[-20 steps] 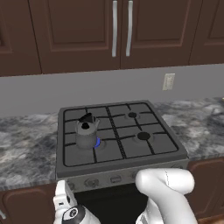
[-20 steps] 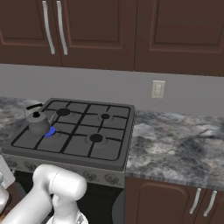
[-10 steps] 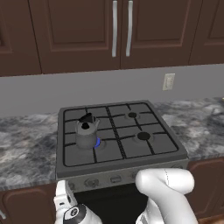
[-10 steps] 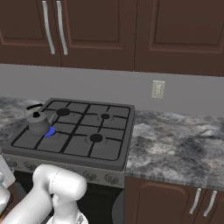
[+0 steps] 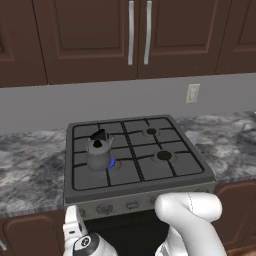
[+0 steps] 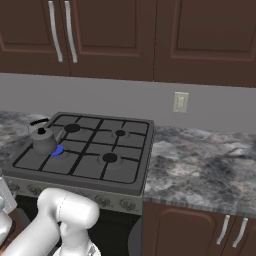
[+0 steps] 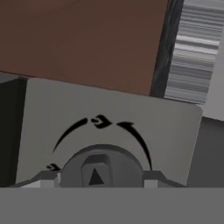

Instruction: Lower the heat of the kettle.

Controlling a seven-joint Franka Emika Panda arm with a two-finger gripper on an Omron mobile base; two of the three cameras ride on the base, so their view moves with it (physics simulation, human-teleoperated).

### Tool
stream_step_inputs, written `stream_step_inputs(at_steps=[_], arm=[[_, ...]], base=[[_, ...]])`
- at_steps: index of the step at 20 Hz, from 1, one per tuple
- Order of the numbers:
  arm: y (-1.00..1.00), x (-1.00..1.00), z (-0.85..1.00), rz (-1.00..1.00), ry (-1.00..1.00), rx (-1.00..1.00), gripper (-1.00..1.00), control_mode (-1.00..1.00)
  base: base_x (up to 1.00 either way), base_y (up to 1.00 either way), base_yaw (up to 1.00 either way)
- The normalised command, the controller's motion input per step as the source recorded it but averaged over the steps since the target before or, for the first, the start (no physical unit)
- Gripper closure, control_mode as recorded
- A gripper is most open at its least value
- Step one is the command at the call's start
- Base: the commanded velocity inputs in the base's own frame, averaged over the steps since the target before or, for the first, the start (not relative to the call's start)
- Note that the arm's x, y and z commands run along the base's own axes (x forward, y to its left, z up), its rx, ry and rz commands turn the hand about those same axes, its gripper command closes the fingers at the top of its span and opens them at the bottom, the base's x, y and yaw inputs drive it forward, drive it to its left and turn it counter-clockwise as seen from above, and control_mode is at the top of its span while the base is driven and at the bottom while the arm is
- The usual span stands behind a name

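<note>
The small grey kettle with a black handle stands on the stove's front left burner, a blue flame showing at its base. My gripper is low at the left end of the stove's front panel, below the kettle. In the hand view a round grey knob with a triangle mark and a black arc above it sits close up. My gripper is on it, and its fingertips press on both of the knob's sides.
The grey stove has four burners and sits in a dark marble counter. More knobs line the panel. Brown cabinets hang above, and an outlet is on the wall. My white arm rises before the stove.
</note>
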Motion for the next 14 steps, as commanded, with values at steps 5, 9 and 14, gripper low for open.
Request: stream_step_inputs(at_steps=[5,9,14], arm=[[0.00,0.00,0.00,-0.03,-0.02,0.17,1.00,-1.00],[0.00,0.00,0.00,-0.05,-0.02,0.20,1.00,-1.00],[0.00,0.00,0.00,-0.05,-0.03,0.17,1.00,-1.00]], base=[[0.00,0.00,0.00],[0.00,0.00,0.00],[0.00,0.00,0.00]])
